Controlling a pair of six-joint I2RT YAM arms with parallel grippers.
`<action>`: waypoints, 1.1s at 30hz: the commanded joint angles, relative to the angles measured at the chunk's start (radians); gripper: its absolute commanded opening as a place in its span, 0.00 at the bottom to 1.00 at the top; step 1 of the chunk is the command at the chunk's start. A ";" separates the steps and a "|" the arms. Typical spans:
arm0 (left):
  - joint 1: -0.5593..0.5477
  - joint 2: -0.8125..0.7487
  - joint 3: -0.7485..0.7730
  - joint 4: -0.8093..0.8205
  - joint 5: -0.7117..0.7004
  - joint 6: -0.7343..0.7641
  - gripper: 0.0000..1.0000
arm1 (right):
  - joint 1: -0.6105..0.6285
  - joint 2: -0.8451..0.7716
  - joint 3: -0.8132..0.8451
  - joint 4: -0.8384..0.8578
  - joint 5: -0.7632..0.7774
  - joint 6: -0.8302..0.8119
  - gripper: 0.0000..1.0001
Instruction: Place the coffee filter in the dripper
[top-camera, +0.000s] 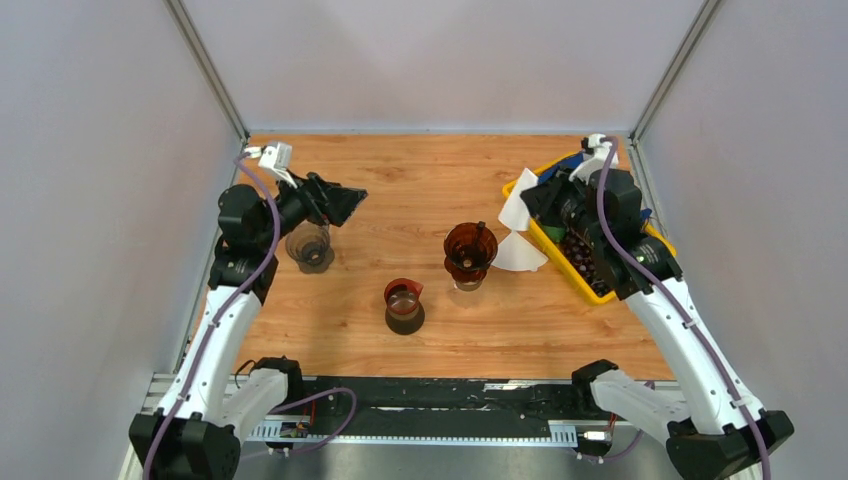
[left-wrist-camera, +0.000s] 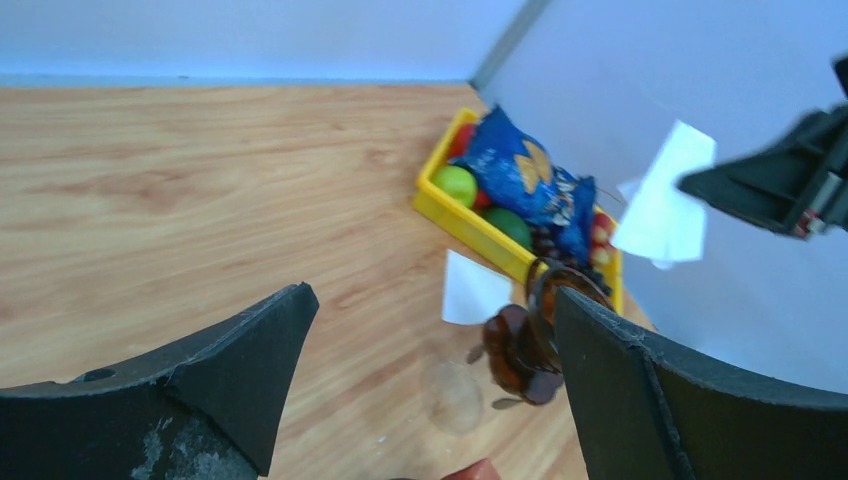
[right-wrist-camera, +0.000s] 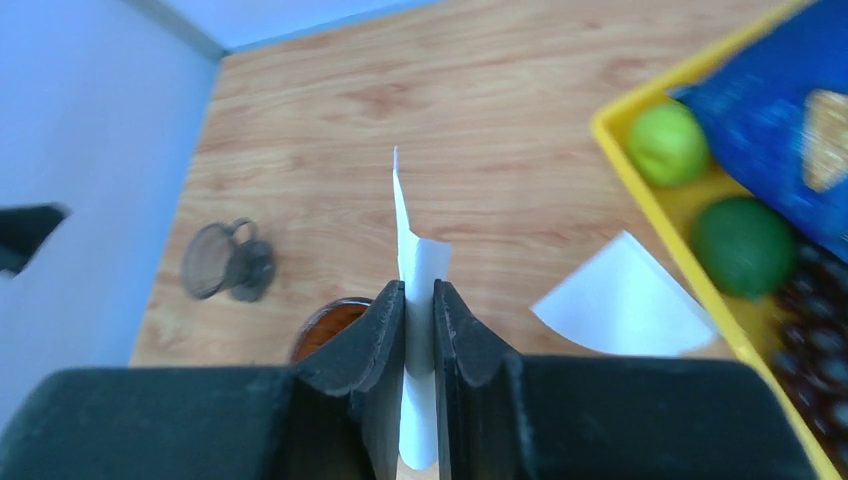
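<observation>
While R gripper (right-wrist-camera: 420, 300) pinches filter (right-wrist-camera: 418, 250) edge-on, in air betw bin (right-wrist-camera: 603, 122) and dripper (top-camera: 470, 252), L gripper (left-wrist-camera: 430, 300) wide, empty, far left. Risk: filter flat, not opened to cone, so may sit crooked on rim or tip dripper; thin pinch, could slip early.

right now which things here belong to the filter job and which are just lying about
Job: filter held by the right gripper, amber dripper.
Lying about: spare filter, yellow bin, limes, blue snack bag, grey cup, red cup.
</observation>
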 joint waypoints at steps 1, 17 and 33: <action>-0.017 0.096 0.068 0.157 0.302 -0.070 1.00 | 0.024 0.084 0.091 0.185 -0.321 -0.090 0.18; -0.316 0.381 0.279 0.075 0.342 0.027 0.91 | 0.192 0.333 0.274 0.220 -0.484 -0.117 0.19; -0.389 0.431 0.310 0.009 0.324 0.034 0.23 | 0.197 0.359 0.275 0.231 -0.401 -0.108 0.19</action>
